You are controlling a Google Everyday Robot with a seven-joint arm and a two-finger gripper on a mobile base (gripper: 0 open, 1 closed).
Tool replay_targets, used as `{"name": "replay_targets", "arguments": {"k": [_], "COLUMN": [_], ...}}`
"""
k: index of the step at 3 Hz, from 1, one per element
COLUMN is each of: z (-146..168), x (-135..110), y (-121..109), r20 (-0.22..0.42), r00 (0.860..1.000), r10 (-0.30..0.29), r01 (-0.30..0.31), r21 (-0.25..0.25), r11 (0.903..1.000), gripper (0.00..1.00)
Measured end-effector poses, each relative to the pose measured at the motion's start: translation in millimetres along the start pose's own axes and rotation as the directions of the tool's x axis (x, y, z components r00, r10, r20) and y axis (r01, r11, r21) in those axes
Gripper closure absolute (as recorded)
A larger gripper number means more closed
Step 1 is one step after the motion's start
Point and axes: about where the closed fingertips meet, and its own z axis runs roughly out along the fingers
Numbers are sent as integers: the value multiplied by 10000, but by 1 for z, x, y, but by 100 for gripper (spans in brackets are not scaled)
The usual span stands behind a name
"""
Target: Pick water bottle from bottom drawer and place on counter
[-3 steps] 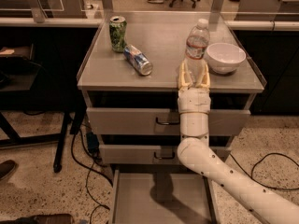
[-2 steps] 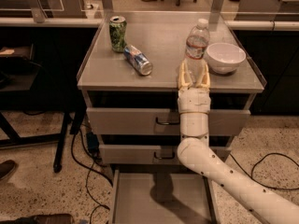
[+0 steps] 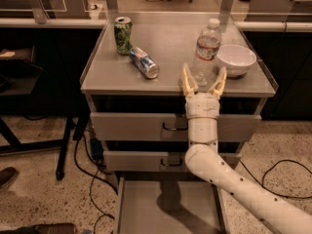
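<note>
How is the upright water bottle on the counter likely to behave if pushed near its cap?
Tall and narrow, the water bottle would probably tip, not slide. Its clear plastic likely dents when squeezed. The open gripper sits at the front of the counter, jaws flanking the bottle's base.

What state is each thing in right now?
Bottle: upright on counter, capped.
Green can: upright.
Blue can: on its side.
Bowl: upright.
Bottom drawer: open.
Upper drawers: shut.
Gripper: open, straddling the bottle's base.
</note>
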Motion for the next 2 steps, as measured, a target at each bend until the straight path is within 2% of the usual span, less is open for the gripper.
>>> {"name": "replay_targets", "arguments": {"k": [1, 2], "z": [0, 0], "x": [0, 0], "y": [0, 0], "r20": [1, 1], "r00": [10000, 10000], "r10": [0, 0], "r01": [0, 0], "r21": [0, 0], "r11": [10000, 10000], "gripper": [0, 0]}}
